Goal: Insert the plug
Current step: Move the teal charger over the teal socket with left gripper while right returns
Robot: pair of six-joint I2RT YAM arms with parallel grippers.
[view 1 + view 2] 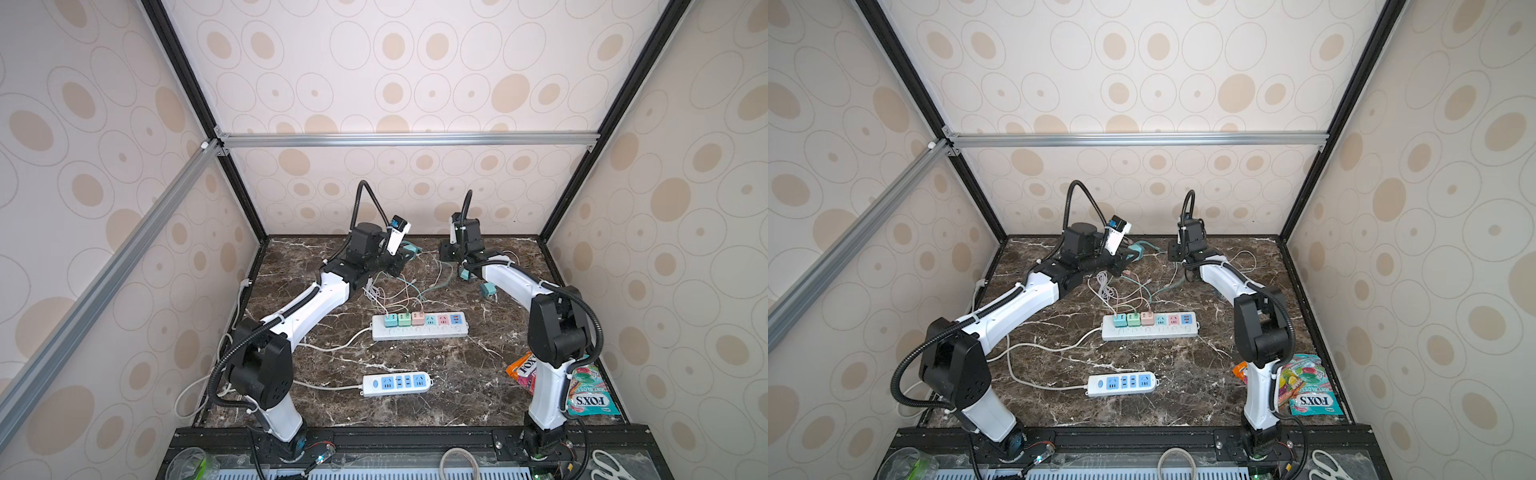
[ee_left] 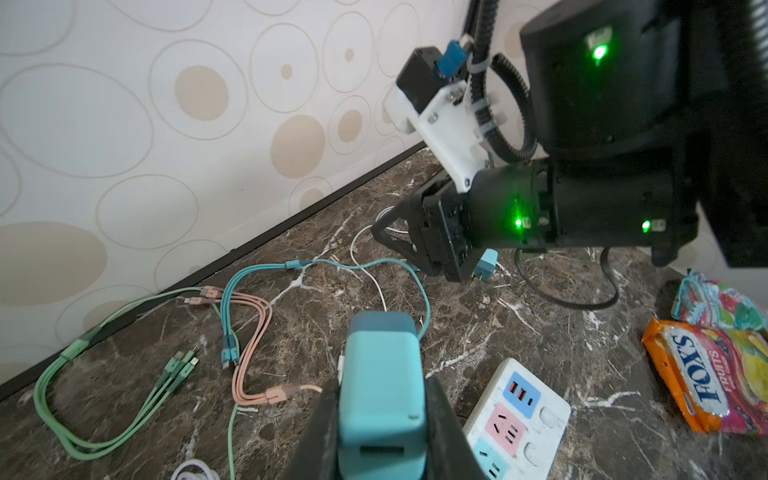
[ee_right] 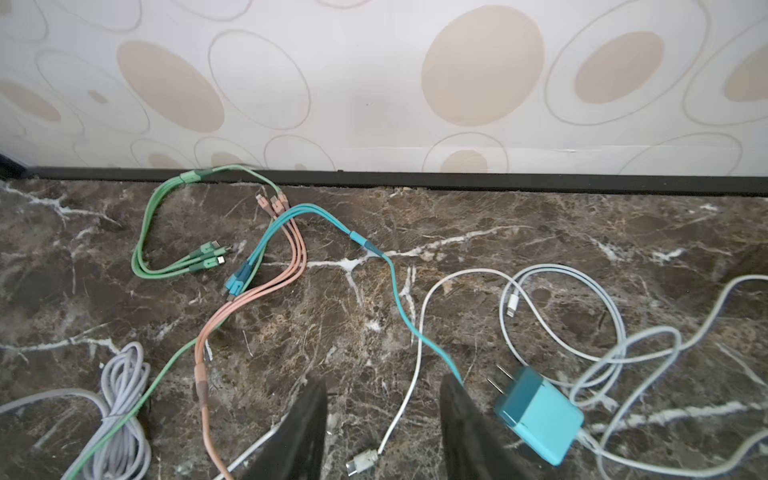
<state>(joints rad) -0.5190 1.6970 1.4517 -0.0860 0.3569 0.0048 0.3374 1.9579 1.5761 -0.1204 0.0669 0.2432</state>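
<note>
Oval-patterned wallpaper (image 1: 415, 62) closes in a dark marble counter (image 1: 457, 374). In both top views a long power strip (image 1: 419, 328) lies mid-counter with three plugs seated at its left end. A short power strip (image 1: 397, 383) lies nearer the camera. Both arms reach toward the far wall. The left arm (image 1: 307, 307) holds a teal plug (image 1: 409, 249) there, and a second teal plug (image 1: 488, 289) lies on the counter beside the right arm (image 1: 515, 282). Candy bags (image 1: 590, 395) sit at the right edge.

In the left wrist view, the left jaws are clamped on the sides of the teal plug, with the long power strip's free sockets close by.

In the right wrist view, the right jaws stand apart, gripping nothing, over loose cables (image 3: 266, 249). The second teal plug lies on its side just beside one finger.
</note>
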